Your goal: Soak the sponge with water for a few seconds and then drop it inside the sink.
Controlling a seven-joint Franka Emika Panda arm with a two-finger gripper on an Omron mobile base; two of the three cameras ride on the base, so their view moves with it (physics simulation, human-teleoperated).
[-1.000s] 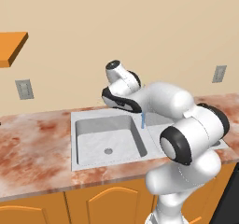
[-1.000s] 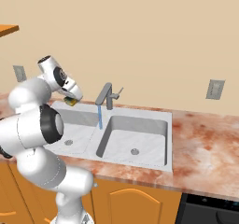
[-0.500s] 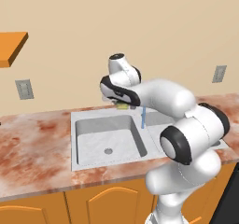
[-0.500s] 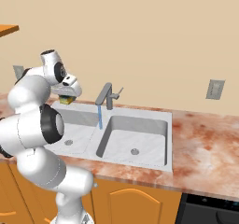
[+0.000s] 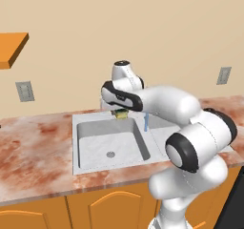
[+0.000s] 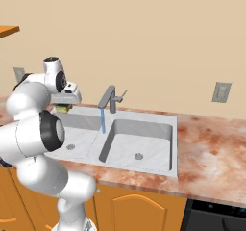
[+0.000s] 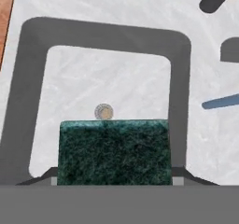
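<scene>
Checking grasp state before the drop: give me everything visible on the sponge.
The sponge is a small rectangular block. The hand view shows its dark green, mottled scouring face; the left base view shows its yellow body below the end effector. It is clamped between the two fingers, held level above the back part of the sink's left basin, with the round drain beyond its edge. It touches nothing but the fingers. The water runs off to one side, clear of it.
</scene>
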